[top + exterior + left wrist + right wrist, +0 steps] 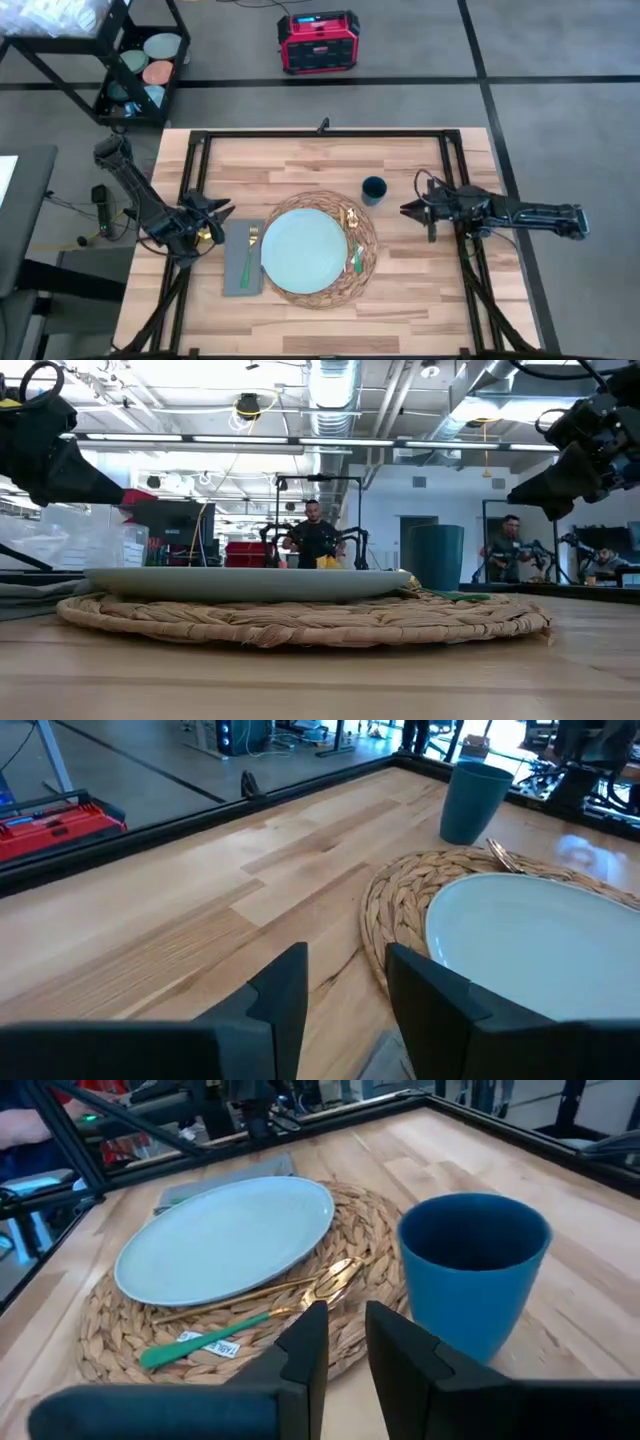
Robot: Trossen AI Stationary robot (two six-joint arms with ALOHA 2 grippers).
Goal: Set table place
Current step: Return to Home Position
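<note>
1. The left gripper (222,210) hung above the table's left side. Its jaws stood a little apart with nothing between them and pointed toward the plate. The right gripper (408,209) hung above the table's right side, its jaws parted by a narrow gap, also empty, pointing toward the cup.
2. The light-wood table (300,160) carried the whole place setting near its middle, between the two grippers.
3. The round woven straw placemat (320,297) lay flat, well clear of both pairs of jaws. Its left rim overlapped the napkin.
4. The pale blue-green plate (303,246) sat left of centre on the placemat. In the left wrist view it lay ahead of the left fingers (290,990), apart from them.
5. The grey cloth napkin (232,280) lay flat just left of the plate. Its far left corner was near the left jaws, below them.
6. The dark teal cup (373,188) stood upright on the bare wood, just beside the placemat's far right rim. It was close ahead of the right jaws but not between them.
7. A green-handled fork (247,255) lay on the napkin. A gold spoon (320,1285) and a green-handled piece (200,1342) lay on the placemat just right of the plate, between the plate and the cup's side.
</note>
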